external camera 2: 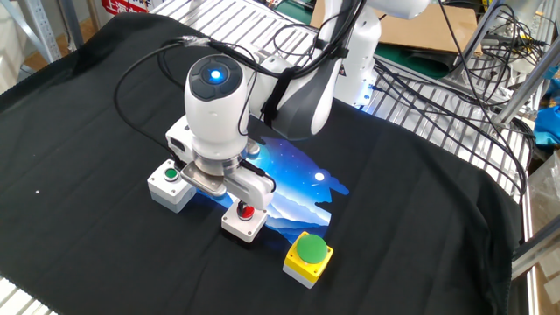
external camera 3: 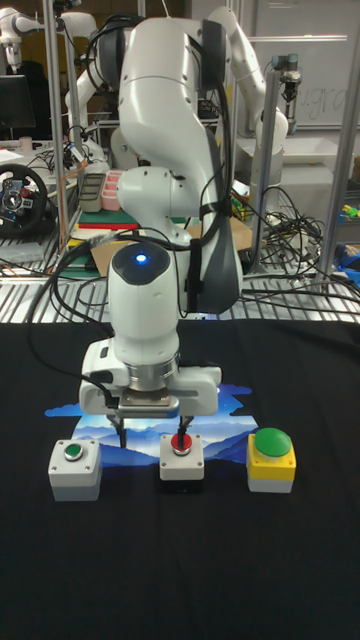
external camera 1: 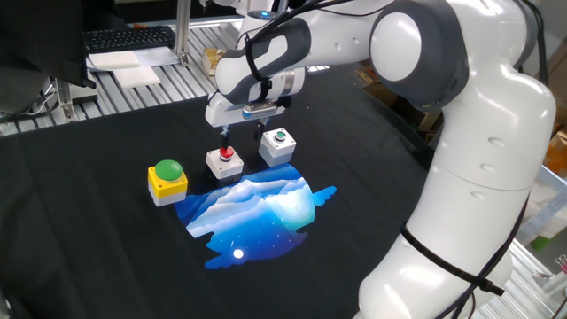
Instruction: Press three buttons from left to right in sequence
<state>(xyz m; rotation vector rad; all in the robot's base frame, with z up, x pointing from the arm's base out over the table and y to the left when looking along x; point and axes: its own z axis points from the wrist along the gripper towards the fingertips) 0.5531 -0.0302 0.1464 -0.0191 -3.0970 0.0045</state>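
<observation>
Three buttons stand in a row on the black cloth. The big green dome on a yellow box is leftmost, the red button on a white box is in the middle, and the small green button on a white box is rightmost. In the tall fixed view the order is mirrored: small green, red, yellow box. My gripper points down and is open, holding nothing. One finger touches the red button; the other finger is over the cloth between the two white boxes.
A blue mountain-print mat lies on the cloth in front of the buttons. A keyboard and papers sit on the slatted metal table at the back left. Cables run across the slats by the arm's base.
</observation>
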